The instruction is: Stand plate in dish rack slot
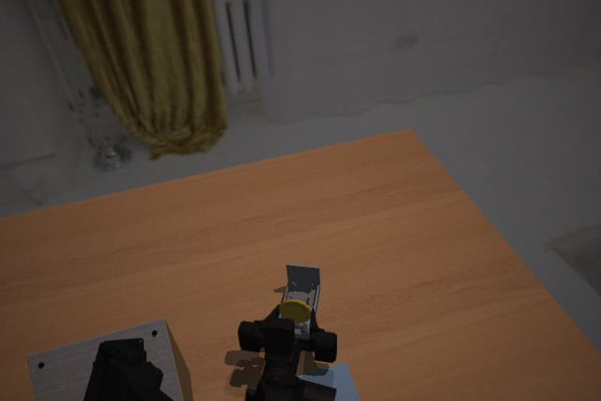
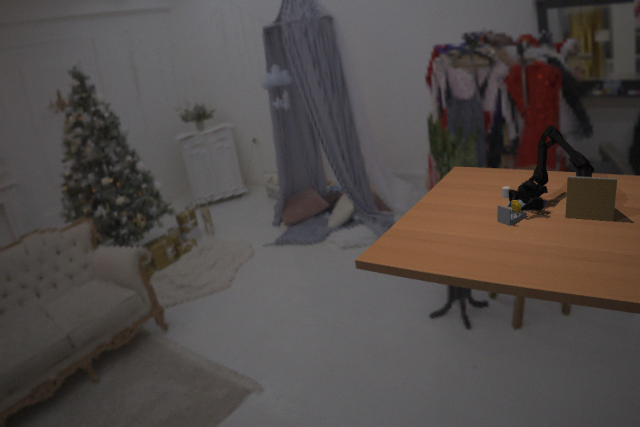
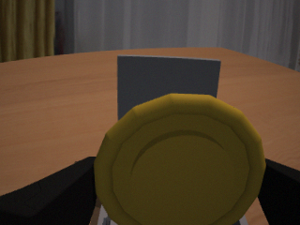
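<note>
The yellow plate (image 1: 295, 311) (image 2: 515, 205) (image 3: 180, 164) is held by its sides, its face steeply raised and turned toward the wrist camera. My gripper (image 1: 296, 314) (image 3: 179, 169) is shut on it, with one black finger at each side. The grey dish rack (image 1: 303, 276) (image 2: 505, 214) (image 3: 164, 80) has a tall end panel beyond the plate. In the top view the plate overlaps the rack's near half, between its long side rails. The plate's lower edge is hidden in the wrist view, so I cannot tell whether it is in a slot or above the rails.
A box with a grey top (image 1: 72, 355) (image 2: 590, 198) stands to the left in the top view. A light blue flat piece (image 1: 342, 377) lies partly under the arm. A small white cylinder (image 2: 505, 191) stands behind the rack in the exterior view.
</note>
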Tool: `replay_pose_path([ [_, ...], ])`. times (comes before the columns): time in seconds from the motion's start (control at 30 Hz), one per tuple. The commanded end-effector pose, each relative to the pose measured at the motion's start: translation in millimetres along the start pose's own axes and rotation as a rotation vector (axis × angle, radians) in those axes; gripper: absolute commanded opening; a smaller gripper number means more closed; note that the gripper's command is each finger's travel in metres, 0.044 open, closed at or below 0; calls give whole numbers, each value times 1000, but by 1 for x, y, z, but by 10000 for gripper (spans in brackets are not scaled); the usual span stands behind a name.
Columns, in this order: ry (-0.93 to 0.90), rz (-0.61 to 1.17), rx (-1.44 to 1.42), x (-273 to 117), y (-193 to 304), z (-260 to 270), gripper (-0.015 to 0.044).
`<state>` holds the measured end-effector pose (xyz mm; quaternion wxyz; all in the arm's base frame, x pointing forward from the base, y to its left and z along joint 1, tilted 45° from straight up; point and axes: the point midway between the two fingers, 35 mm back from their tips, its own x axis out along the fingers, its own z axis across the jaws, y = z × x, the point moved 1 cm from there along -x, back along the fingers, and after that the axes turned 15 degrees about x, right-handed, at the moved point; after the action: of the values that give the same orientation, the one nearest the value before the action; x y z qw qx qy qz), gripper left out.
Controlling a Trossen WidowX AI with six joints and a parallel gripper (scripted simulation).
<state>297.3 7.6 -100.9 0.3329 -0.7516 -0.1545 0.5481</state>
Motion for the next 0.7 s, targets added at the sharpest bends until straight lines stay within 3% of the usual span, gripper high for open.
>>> replay_pose_path([
  [0.0, 1, 0, -2, 0, -2, 0, 0],
  [0.2, 1, 0, -2, 0, -2, 0, 0],
  [0.67, -1, -1, -4, 0, -1, 0, 368],
])
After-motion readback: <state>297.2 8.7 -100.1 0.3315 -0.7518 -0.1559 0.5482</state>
